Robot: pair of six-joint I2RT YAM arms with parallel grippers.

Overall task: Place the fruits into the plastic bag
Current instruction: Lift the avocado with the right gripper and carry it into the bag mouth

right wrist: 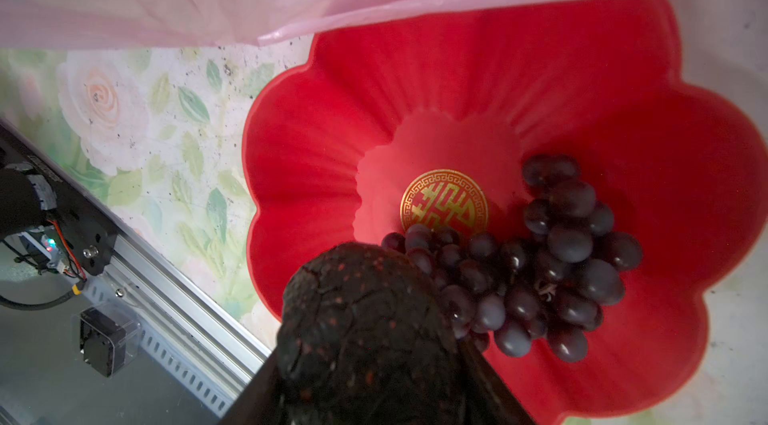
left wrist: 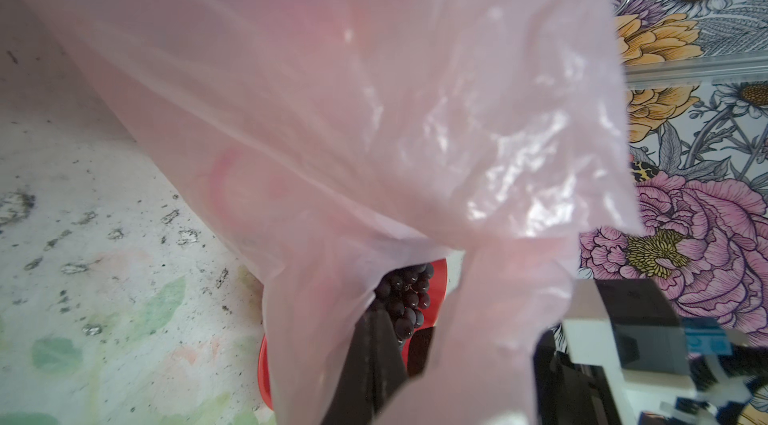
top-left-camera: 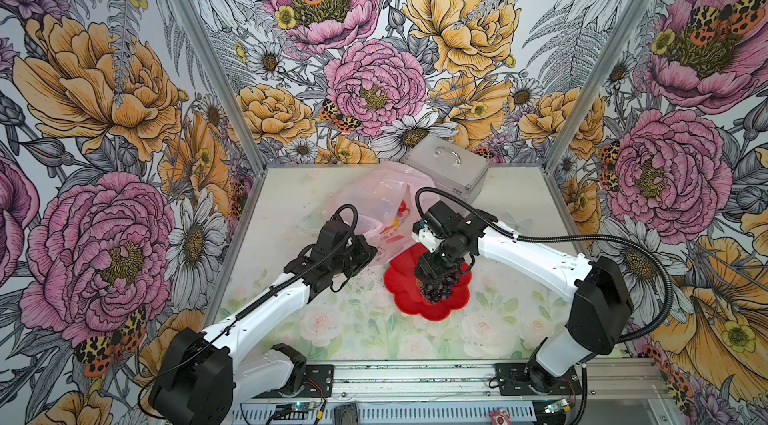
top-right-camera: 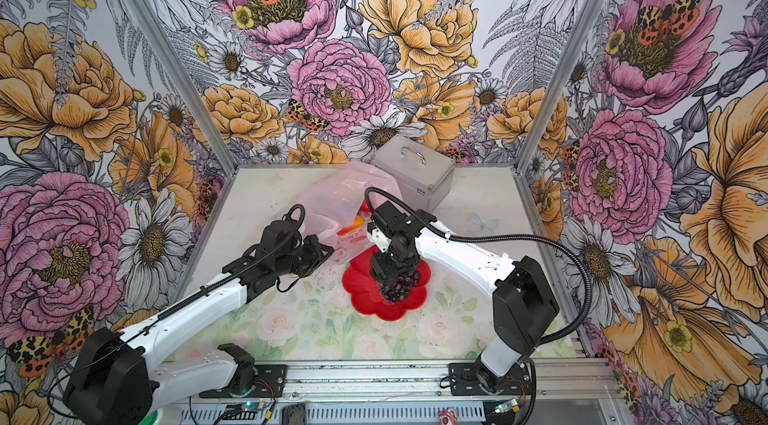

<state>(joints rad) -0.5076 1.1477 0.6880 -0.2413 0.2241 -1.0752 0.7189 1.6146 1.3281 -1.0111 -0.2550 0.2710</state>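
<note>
Right wrist view shows my right claw point(right wrist: 370, 377) pinching a black avocado point(right wrist: 365, 310) over the red plate point(right wrist: 457, 69), grapes point(right wrist: 552, 269) just beside it on the plate, while in a top view my left claw point(top-left-camera: 371, 252) is clamped shut on the plastic bag point(top-left-camera: 374, 194) edge.

red flower-shaped plate point(top-left-camera: 404, 290) point(top-right-camera: 360, 290): scalloped rim, flat on the table, near its middle.
gold emblem point(right wrist: 444, 204): round, at the plate's centre.
silver metal case point(top-left-camera: 446, 171) point(top-right-camera: 411, 175): handle on top, at the table's back edge, right of middle.
table point(top-left-camera: 519, 204): pale rose-and-leaf print, dark flecks.
floral wallpaper point(top-left-camera: 374, 86): covers three walls.
aluminium rail point(top-left-camera: 415, 377): along the front edge.
</note>
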